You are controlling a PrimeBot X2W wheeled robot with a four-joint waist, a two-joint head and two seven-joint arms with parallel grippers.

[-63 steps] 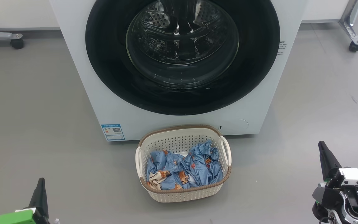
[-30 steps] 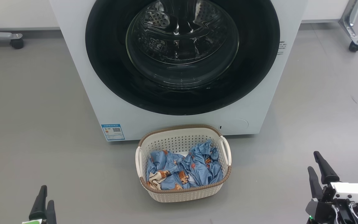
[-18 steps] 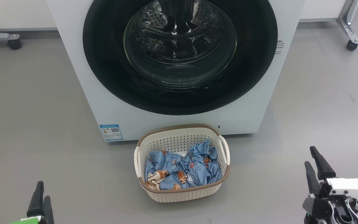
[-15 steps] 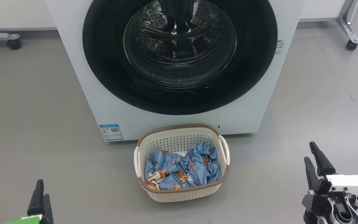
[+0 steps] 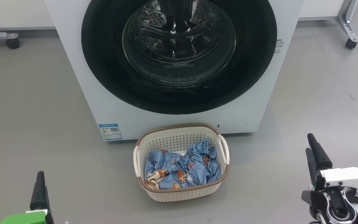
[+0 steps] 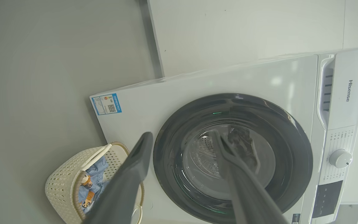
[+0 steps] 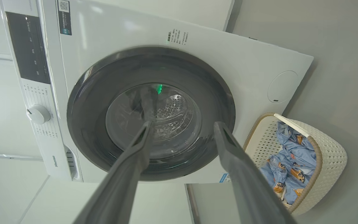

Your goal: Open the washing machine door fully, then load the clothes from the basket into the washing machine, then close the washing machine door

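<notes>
Right end effector (image 5: 309, 142) advanced; washer (image 6: 259, 77) reads Hisense

Test lab: bare grey floor (image 5: 26, 109), castered frames (image 5: 350, 43), washing machine (image 5: 82, 77).

The spread right gripper (image 7: 182, 124) faces the shut black-rimmed round door (image 7: 84, 124) of a white washing machine (image 7: 250, 59), beside a cream perforated basket (image 7: 331, 158) of blue printed clothes (image 7: 291, 152).

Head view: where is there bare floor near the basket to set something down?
Bare grey floor left of the cream perforated plastic basket and right of it. Crowded only behind, where its rim nears the big white washing machine.
</notes>
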